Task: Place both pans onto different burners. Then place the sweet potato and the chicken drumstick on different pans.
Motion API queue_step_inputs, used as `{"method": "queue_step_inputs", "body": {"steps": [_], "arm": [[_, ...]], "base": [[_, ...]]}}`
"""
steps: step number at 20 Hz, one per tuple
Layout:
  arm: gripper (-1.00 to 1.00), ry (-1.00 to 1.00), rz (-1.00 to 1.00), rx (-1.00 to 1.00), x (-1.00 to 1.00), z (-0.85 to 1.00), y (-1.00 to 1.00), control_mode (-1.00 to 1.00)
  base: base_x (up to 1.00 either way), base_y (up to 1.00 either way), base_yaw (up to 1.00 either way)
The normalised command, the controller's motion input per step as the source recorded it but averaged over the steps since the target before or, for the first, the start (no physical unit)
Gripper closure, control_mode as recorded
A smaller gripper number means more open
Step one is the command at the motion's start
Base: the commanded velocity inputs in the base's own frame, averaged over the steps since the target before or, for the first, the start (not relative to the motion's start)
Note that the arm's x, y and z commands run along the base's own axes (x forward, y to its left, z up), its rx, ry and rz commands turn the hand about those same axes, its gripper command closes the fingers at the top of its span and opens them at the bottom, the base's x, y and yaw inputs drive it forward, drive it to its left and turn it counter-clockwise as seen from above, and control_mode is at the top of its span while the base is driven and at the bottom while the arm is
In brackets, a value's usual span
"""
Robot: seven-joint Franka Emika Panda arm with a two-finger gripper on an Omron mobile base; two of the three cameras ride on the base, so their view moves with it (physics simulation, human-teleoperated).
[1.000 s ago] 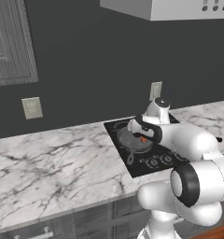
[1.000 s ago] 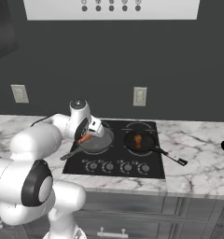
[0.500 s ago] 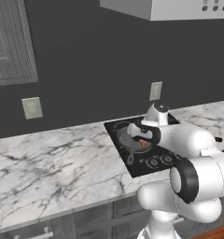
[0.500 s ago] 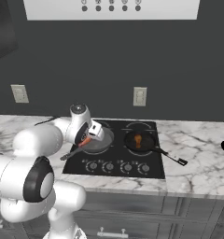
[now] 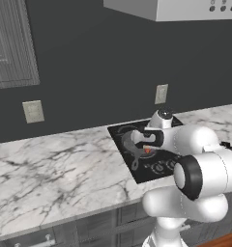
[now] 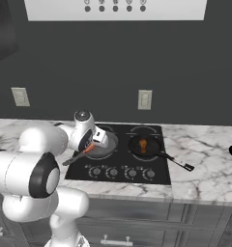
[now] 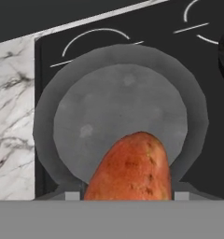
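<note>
While the gripper (image 6: 91, 144) stays clamped on the sweet potato (image 7: 131, 169), it has sunk nearer the grey pan (image 7: 121, 112).

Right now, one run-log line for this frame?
phase: placing sweet potato | jaws: shut on it, over grey pan | drumstick in black pan | both pans on cooktop

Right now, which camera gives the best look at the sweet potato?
The hand view: the sweet potato looms large and close over the grey pan. The right base view shows it as a small orange sliver beside the gripper; the left base view shows just an orange-red speck.
</note>
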Motion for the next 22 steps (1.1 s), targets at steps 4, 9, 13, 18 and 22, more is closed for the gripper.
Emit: {"method": "queue_step_inputs", "body": {"steps": [4,9,13,18,22], "arm": [[1.0,0.0,0.0,0.0,0.1,-0.1,0.0,-1.0],[1.0,0.0,0.0,0.0,0.0,-0.07,0.0,-1.0],[1.0,0.0,0.0,0.0,0.02,-0.1,0.0,-1.0],[1.0,0.0,0.0,0.0,0.1,-0.14,0.0,-1.0],[1.0,0.0,0.0,0.0,0.2,-0.13,0.0,-1.0]], "base": [[0.0,0.0,0.0],[0.0,0.0,0.0],[0.0,0.0,0.0],[0.0,0.0,0.0],[0.0,0.0,0.0]]}}
